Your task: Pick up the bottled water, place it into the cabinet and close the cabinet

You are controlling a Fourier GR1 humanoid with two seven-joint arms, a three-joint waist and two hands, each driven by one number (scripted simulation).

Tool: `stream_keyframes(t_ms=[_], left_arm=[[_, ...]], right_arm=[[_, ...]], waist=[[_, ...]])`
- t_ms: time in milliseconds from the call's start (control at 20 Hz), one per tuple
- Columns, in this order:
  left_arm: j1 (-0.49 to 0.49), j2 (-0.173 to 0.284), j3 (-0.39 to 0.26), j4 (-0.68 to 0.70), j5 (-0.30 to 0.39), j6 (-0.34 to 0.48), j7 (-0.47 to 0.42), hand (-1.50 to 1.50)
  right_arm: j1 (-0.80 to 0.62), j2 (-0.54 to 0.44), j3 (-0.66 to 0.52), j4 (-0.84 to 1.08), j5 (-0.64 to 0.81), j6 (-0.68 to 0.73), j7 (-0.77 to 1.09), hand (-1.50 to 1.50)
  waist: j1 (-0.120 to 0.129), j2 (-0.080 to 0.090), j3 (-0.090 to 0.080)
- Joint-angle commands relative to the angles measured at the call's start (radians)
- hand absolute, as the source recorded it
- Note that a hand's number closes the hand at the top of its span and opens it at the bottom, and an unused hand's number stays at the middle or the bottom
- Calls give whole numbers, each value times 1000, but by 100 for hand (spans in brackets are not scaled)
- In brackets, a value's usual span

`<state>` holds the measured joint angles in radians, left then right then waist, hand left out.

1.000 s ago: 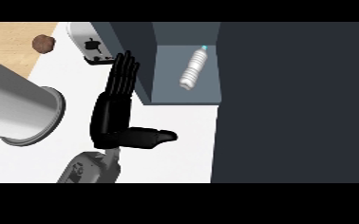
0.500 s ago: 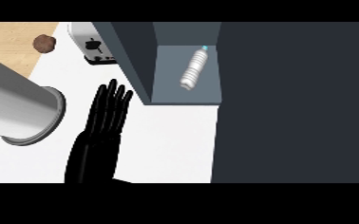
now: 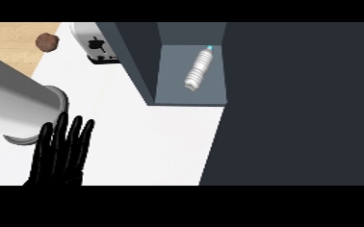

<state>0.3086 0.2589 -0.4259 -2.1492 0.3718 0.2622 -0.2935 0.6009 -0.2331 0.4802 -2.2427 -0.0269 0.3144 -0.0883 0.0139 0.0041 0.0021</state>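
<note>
The bottled water (image 3: 198, 69) is lying on its side inside the open cabinet (image 3: 190, 92), a clear, ribbed plastic bottle with a small turquoise cap pointing toward one o'clock and its base toward seven o'clock; it is resting on the cabinet's flat grey-blue floor, close to the right wall. The cabinet is showing as a plain, matte box with slate-coloured walls, its left wall slanting down toward the front edge, and a broad, dark, featureless panel (image 3: 292, 106) is filling the view from its three o'clock side down to the lower edge. One black hand (image 3: 59, 155) is showing at about eight o'clock, released, its glossy fingers straight and held side by side, pointing toward twelve o'clock, holding nothing and well apart from the bottle; whether it is the left or the right hand cannot be told here. Just beside its fingertips a smooth grey metallic cylinder (image 3: 28, 110) is lying across the left edge. The desk (image 3: 149, 139) is spreading smooth and white. At eleven o'clock a shiny chrome toaster (image 3: 96, 45) is standing, and beyond it a rough brown lump (image 3: 47, 42) is sitting on a pale wood-grained strip (image 3: 21, 48).
</note>
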Motion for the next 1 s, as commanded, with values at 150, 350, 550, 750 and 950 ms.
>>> stream_keyframes(t_ms=[150,350,550,750,950], left_arm=[[213,88,116,-96,106,-124,-103,-150],[318,121,189,-117,174,-211,-160,-150],[343,174,290,-187,277,-245,-94,-150],[421,178,290,-185,287,-321,-141,-150],[419,192,354,-169,322,-355,-145,-150]], right_arm=[[-47,-9,162,-75,92,33,42,150],[-46,4,231,-107,159,13,108,150],[-89,49,284,-127,178,3,179,150],[-134,115,289,-73,162,-16,223,150],[-208,172,244,-60,71,-10,290,150]], waist=[[10,-10,-4],[19,-13,-5],[25,-10,-5],[47,-10,-6],[51,-2,-5]])
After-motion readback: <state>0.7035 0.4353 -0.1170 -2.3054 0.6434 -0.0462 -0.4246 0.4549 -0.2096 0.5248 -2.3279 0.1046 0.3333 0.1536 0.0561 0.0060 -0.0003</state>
